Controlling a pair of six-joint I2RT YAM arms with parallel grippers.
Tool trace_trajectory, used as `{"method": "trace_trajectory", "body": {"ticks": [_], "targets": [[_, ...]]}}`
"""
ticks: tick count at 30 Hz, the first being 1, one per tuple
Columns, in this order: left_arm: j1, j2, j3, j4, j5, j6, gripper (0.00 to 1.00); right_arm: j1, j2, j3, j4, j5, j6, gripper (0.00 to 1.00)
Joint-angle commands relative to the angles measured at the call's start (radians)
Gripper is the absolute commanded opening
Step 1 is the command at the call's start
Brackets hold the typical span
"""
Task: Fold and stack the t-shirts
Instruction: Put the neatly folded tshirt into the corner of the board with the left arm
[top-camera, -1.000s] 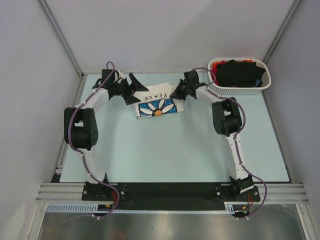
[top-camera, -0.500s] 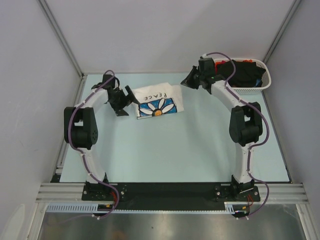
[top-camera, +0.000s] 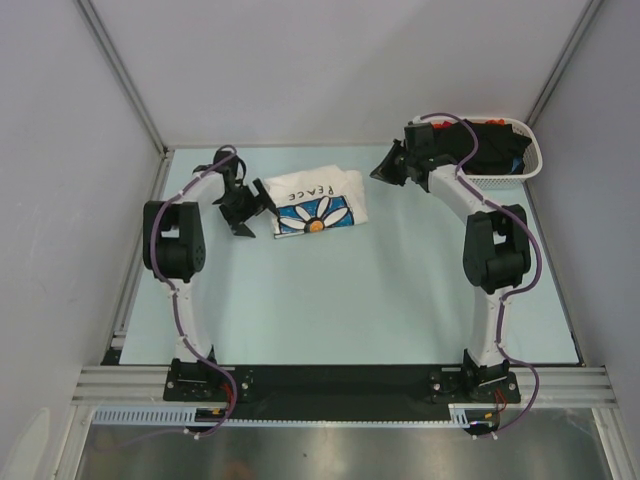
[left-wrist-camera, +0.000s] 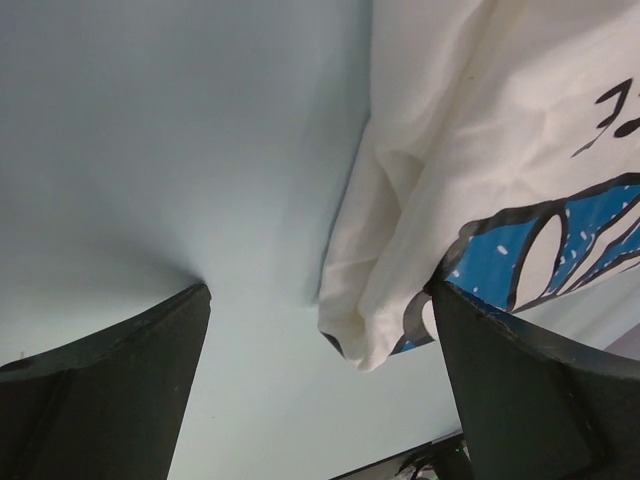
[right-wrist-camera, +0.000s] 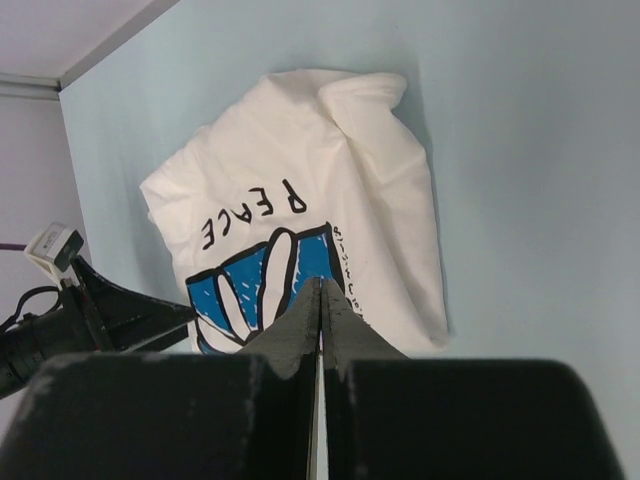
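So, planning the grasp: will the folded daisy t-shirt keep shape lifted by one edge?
Probably not: the daisy t-shirt shows soft, rounded wrinkles, so it likely sags open. Pushed, its loose corner may bunch, not slide.

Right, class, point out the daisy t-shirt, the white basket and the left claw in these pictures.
daisy t-shirt (top-camera: 316, 212): top view, on the blue daisy print.
white basket (top-camera: 515, 176): top view, on its near wall.
left claw (left-wrist-camera: 318, 290): left wrist view, midway between its open fingertips.
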Motion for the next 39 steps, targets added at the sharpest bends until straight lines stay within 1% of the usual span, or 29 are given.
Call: {"method": "trace_trajectory", "body": {"ticks": [1,4,7,10,12,13,15,16,17,21,27,28,32,36,39], "targets": [[-0.030,0.076,0.096,0.008,0.019,0.014,1.00,-0.014,-0.064,0.021,0.017,-0.010,-0.021,0.00],[-0.059,0.136,0.156,-0.001,0.032,0.014,1.00,-0.017,-0.061,0.029,0.017,-0.019,-0.020,0.00],[-0.087,0.196,0.221,-0.023,0.056,0.006,0.97,-0.020,-0.064,0.032,0.017,-0.025,-0.015,0.00],[-0.112,0.251,0.288,-0.053,0.047,0.005,0.87,-0.023,-0.067,0.032,0.023,-0.036,-0.009,0.00],[-0.122,0.282,0.349,-0.104,0.033,0.002,0.69,-0.024,-0.070,0.032,0.028,-0.042,-0.007,0.00],[-0.122,0.311,0.368,-0.125,0.026,0.002,0.52,-0.028,-0.071,0.032,0.031,-0.048,-0.009,0.00],[-0.122,0.335,0.421,-0.187,-0.009,0.006,0.27,-0.028,-0.077,0.032,0.029,-0.050,-0.007,0.00],[-0.121,0.355,0.437,-0.207,-0.017,0.011,0.02,-0.032,-0.078,0.032,0.029,-0.053,-0.007,0.00],[-0.119,0.363,0.452,-0.242,-0.028,0.015,0.00,-0.032,-0.082,0.032,0.029,-0.053,-0.007,0.00],[-0.109,0.362,0.477,-0.283,-0.074,0.037,0.00,-0.040,-0.085,0.027,0.023,-0.056,-0.009,0.00],[-0.058,0.320,0.502,-0.363,-0.184,0.106,0.00,-0.046,-0.088,0.018,0.025,-0.067,-0.006,0.00],[-0.043,0.313,0.500,-0.374,-0.224,0.118,0.00,-0.046,-0.088,0.015,0.025,-0.068,-0.006,0.00],[-0.006,0.273,0.498,-0.400,-0.302,0.132,0.00,-0.048,-0.096,0.012,0.025,-0.077,-0.010,0.00],[0.040,0.228,0.462,-0.402,-0.319,0.124,0.00,-0.058,-0.108,0.013,0.010,-0.091,-0.033,0.00],[0.057,0.210,0.448,-0.400,-0.370,0.130,0.00,-0.077,-0.123,0.003,-0.009,-0.103,-0.053,0.00]]}}
